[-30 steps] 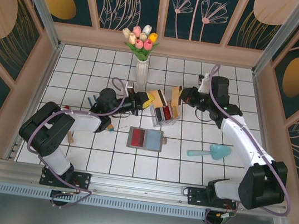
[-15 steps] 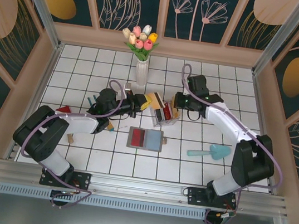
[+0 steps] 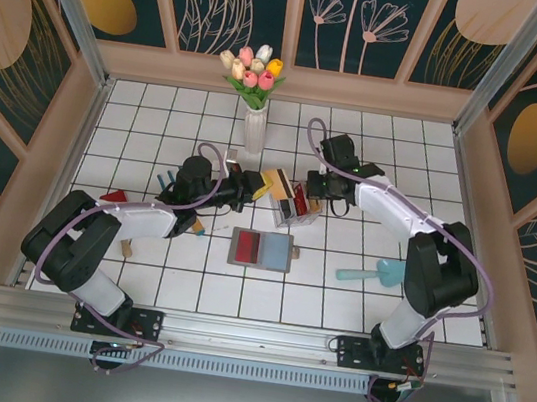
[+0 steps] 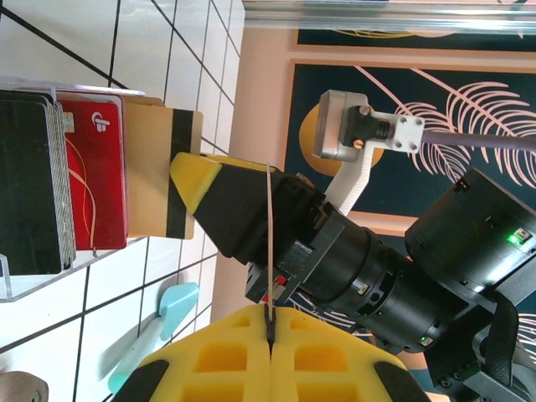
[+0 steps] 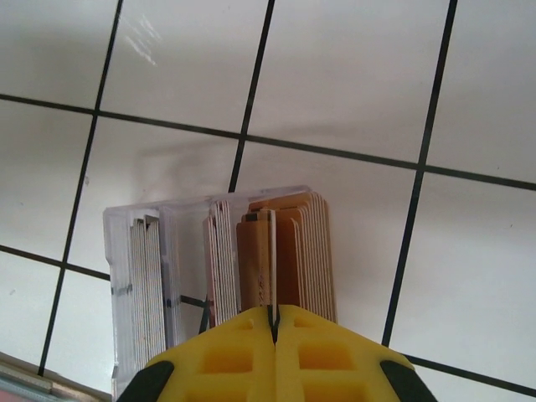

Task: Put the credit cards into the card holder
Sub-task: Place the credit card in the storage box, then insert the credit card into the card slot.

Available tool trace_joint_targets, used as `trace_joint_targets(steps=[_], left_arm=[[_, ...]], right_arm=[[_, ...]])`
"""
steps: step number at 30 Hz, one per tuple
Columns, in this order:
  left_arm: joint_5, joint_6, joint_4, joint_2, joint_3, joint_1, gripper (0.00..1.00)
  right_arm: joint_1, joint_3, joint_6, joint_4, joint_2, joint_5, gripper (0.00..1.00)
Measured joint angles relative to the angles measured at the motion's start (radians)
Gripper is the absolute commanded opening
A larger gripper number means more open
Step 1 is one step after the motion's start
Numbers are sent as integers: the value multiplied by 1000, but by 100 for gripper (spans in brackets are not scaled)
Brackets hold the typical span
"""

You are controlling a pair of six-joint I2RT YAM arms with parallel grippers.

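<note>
L arm: forearm low, toward 2 o'clock; left gripper [image 4: 270, 314] pinching tan card [image 4: 270, 243] | R arm: folded, toward 10 o'clock; right gripper [image 5: 274, 311] pinching thin card [image 5: 272, 260] at rack [image 5: 134, 276] | card holder [image 3: 261, 250]: open, 6 o'clock of rack

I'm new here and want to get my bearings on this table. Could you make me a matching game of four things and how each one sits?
Things:
1. card holder
2. clear rack
3. tulips
4. teal scoop

Descriptions:
A. standing in a white vase at the far side
B. lying open and flat
C. lying to the right of the card holder
D. holding upright credit cards

Pairs: 1-B, 2-D, 3-A, 4-C
</note>
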Motion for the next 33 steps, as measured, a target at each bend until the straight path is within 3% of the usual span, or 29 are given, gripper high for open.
trace_joint_targets(steps=[5,11,16,23,27,33], left_arm=[[4,12,-7,1,10,0,0],[19,38,-18,1,24,0,0],[32,78,-21,1,29,0,0],[76,144,-21,-4,29,0,0],[111,175,-18,-16,29,0,0],[161,216,-11,-40,29,0,0]], right_arm=[[8,5,2,-19,8,5,25],[9,5,15,-34,-2,28,32],[5,3,72,-36,-116,21,36],[-70,-111,213,129,-398,-288,50],[-56,-144,269,197,-403,-467,50],[-43,-210,307,227,-378,-589,49]])
